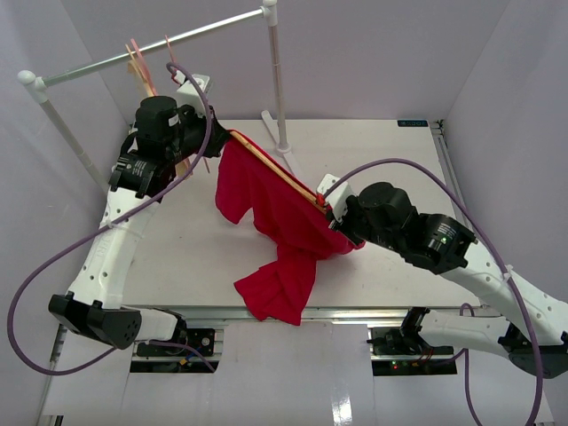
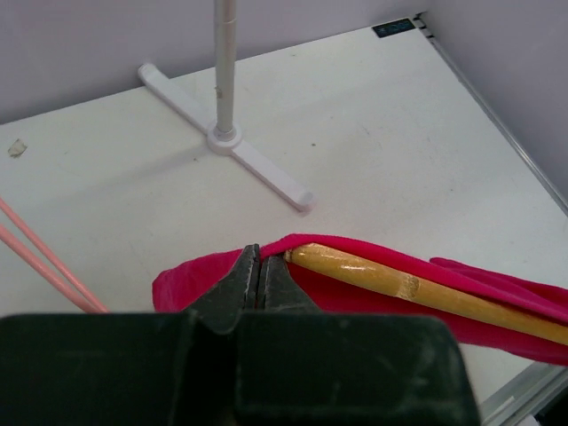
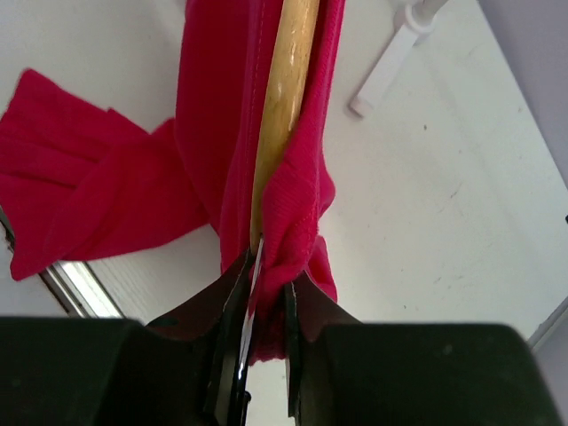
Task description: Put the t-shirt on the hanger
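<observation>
The left gripper (image 2: 259, 259) has its jaws pressed together, pinching the edge of the shirt (image 2: 191, 282) at the tips. The hanger (image 2: 399, 284) starts just right of those tips and runs off to the right with cloth wrapped over it. The right gripper (image 3: 264, 286) is nearly closed on a bunched fold of shirt. The hanger's wooden arm ends right at its jaws and extends straight ahead inside the cloth. Between the two grippers the hanger spans above the table (image 1: 177, 240), and the shirt drapes from it down to the table's near edge. The rack's foot (image 2: 266, 169) lies beyond the left gripper.
</observation>
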Available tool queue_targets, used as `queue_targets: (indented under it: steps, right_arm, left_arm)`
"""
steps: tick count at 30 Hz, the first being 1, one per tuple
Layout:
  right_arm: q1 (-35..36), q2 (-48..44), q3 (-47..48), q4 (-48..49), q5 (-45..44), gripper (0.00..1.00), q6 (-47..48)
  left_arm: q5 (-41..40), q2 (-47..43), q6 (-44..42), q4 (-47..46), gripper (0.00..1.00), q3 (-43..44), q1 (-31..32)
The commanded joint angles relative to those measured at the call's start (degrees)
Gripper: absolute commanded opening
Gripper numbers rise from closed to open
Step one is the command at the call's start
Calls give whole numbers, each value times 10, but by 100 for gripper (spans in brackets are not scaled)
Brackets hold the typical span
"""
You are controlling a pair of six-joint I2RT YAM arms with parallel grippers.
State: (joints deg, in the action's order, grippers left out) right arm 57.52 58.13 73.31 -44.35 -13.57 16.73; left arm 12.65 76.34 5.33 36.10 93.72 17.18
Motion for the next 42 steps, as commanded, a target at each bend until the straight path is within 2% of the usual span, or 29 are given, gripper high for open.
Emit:
queue_targets:
  steps: [1, 4, 9, 12, 15, 18, 25, 35, 42]
  right_arm:
    - [-2, 36, 28, -176, -52, 8, -11]
    - [-1, 44, 52, -169, -71, 8, -4]
    - [-2, 25, 48, -156, -100, 8, -1]
    - [-2, 9, 29, -163, -110, 8, -7]
    - [-2, -9, 11, -164, -121, 8, -12]
    - [-2, -23, -10, -162, -129, 8, -14]
    - [-1, -33, -16, -166, -166, 8, -17]
    - [-1, -22, 12, -199, -234, 8, -38]
    - [-3, -39, 8, -206, -264, 8, -45]
  left_arm:
    - [76, -44, -39, -96, 0, -3, -11]
    - [93, -48, -43, -97, 0, -12, 2]
    - [52, -58, -52, -97, 0, -50, 6]
    - [-44, -53, -35, -95, 0, -57, 6]
    - [-141, -25, -13, -68, 0, -28, 6]
    - [-182, 3, 7, -42, 0, 19, 7]
    - [-229, 53, 29, 6, 0, 94, 5]
    - [-271, 44, 20, 11, 0, 94, -3]
    - [-283, 84, 57, 70, 0, 151, -21]
